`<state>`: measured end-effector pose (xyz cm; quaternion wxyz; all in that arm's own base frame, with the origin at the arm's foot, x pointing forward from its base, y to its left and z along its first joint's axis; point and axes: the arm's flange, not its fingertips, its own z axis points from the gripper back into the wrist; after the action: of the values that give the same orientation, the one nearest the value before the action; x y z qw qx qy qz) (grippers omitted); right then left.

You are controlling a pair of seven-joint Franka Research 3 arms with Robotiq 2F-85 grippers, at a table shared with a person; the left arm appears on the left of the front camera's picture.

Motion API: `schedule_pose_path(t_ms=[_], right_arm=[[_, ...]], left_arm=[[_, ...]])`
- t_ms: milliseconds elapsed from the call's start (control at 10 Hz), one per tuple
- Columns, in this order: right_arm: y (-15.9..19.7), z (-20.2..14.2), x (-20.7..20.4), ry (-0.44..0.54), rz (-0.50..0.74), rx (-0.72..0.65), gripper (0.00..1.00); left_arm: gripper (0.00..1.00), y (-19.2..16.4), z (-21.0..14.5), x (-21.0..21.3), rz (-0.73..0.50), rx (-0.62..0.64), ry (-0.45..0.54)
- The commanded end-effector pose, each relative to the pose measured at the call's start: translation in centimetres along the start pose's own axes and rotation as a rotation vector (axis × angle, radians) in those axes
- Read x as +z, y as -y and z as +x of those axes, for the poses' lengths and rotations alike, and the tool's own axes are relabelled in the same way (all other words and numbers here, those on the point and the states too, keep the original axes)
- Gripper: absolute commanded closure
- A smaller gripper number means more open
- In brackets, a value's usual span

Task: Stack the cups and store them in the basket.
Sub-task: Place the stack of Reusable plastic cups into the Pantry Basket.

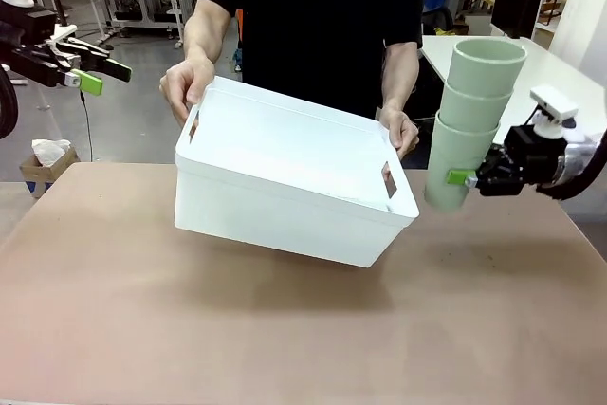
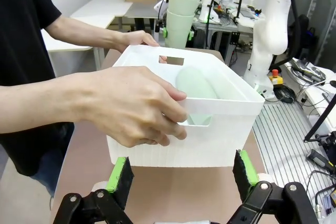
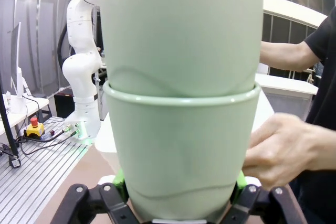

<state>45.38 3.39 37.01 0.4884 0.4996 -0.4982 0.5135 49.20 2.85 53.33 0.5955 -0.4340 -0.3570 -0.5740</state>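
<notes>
1. Three stacked cups (image 1: 471, 120) stood nested upright in the right gripper (image 1: 471, 177), its jaws clamped on the lowest cup, above the bench's (image 1: 303, 329) right side.
2. Both of the person's hands (image 1: 186, 87) held the basket (image 1: 294, 177) by its end handles, tilted toward the robot and lifted off the bench.
3. Inside the basket, the left wrist view showed a pale green cup (image 2: 195, 85) lying on its side.
4. The stack hung just beside the basket's right end, apart from it.
5. The left gripper (image 1: 90, 73) hovered wide open and empty, high at the left, well away from the basket.
</notes>
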Motion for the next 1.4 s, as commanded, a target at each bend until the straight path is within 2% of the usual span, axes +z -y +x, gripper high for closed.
schedule_pose_path(t_ms=[0,200,400,700,900,1100,1300], right_arm=[[-0.1,6.3,-1.1,-0.105,-0.05,-0.027,0.15],[-0.2,11.3,-3.0,-0.224,-0.08,-0.021,0.15],[-0.7,16.1,-6.6,-0.392,-0.113,0.014,0.15],[-0.7,19.7,-13.2,-0.64,-0.169,0.087,0.15],[-0.5,20.4,-16.8,-0.745,-0.185,0.119,0.15],[0.4,19.8,-21.5,-0.843,-0.205,0.153,0.15],[1.2,18.3,-24.3,-0.919,-0.225,0.158,0.15]], left_arm=[[0.0,0.2,0.3,0.2,-0.003,0.002,-0.015],[0.0,0.2,0.3,0.2,-0.003,0.002,-0.015],[0.0,0.2,0.3,0.2,-0.003,0.002,-0.015],[0.0,0.2,0.3,0.2,-0.003,0.002,-0.015],[0.0,0.2,0.3,0.2,-0.003,0.002,-0.015],[0.0,0.2,0.3,0.2,-0.003,0.002,-0.015],[0.0,0.2,0.3,0.2,-0.003,0.002,-0.015]])
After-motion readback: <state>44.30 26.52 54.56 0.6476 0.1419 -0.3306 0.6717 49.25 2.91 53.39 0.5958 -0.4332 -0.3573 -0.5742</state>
